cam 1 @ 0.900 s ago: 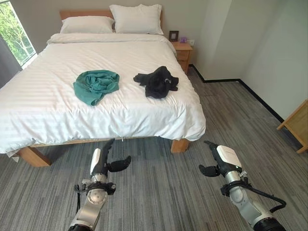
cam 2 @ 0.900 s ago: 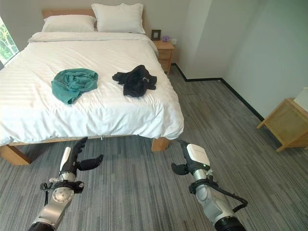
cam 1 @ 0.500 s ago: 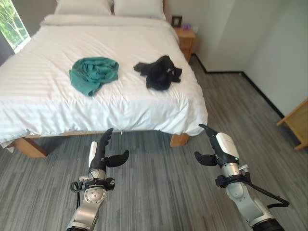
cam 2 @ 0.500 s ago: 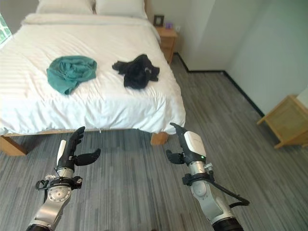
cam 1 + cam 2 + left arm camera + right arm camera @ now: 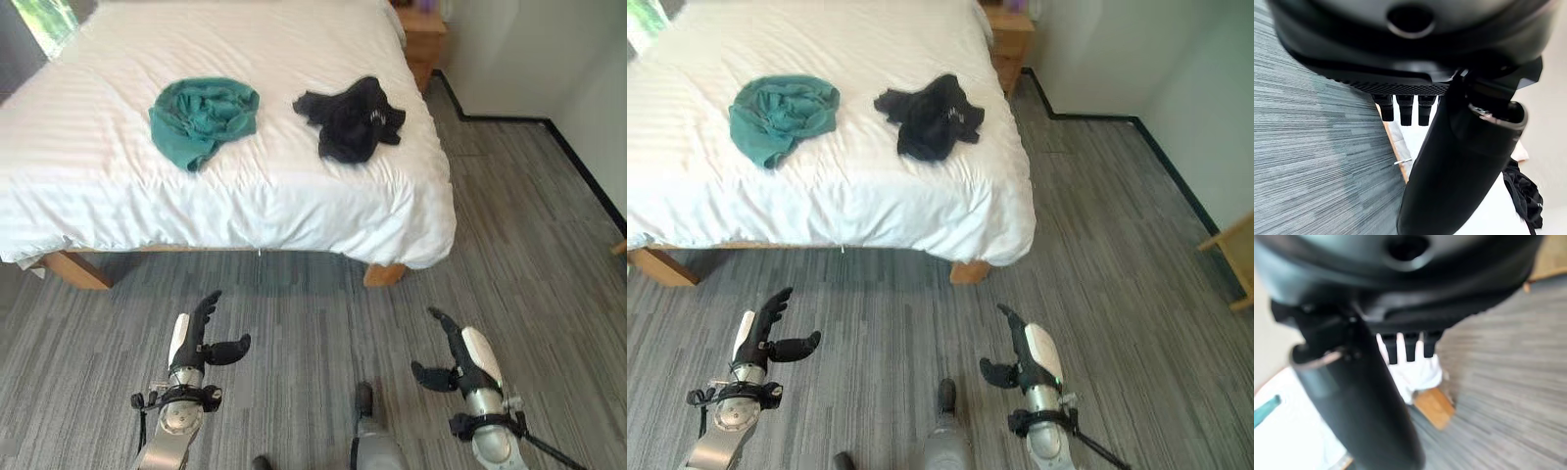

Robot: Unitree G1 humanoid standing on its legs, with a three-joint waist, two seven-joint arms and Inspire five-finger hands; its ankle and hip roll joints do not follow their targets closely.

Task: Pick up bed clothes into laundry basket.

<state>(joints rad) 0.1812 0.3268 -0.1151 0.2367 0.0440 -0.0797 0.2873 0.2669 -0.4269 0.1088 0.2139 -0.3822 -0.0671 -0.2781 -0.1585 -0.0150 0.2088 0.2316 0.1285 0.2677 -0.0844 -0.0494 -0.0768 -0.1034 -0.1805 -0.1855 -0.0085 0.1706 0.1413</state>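
Teal cloth (image 5: 202,117) bunched upper left on the white bed (image 5: 118,186), black garment (image 5: 353,117) just right of it, apart. Left robot hand (image 5: 196,343) low left over the carpet, released, holding nothing. Right robot hand (image 5: 462,360) low right, likewise released and empty.
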